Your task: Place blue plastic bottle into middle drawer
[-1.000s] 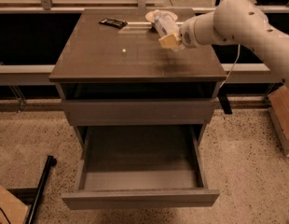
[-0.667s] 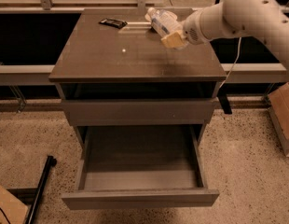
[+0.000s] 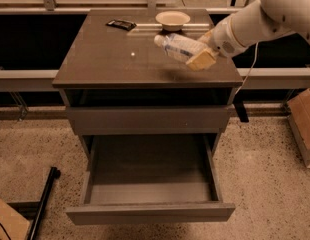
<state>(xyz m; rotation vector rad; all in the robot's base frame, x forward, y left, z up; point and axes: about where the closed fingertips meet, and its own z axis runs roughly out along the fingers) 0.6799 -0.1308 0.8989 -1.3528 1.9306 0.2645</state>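
While dark packet (image 3: 120, 24) lies flat at table (image 3: 95, 64) back left, beige bowl (image 3: 172, 19) sits back centre. Blue plastic bottle (image 3: 176, 45) hangs tilted above table right part, cap leftward, base clamped in claw (image 3: 199, 50) reaching from right. Below, middle drawer (image 3: 150, 211) stands open, upper drawer front (image 3: 147, 120) closed.

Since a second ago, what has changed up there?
The end effector, shut on the blue plastic bottle, carried it forward from the back of the cabinet top, uncovering the bowl. The middle drawer stayed open; the dark packet did not move.
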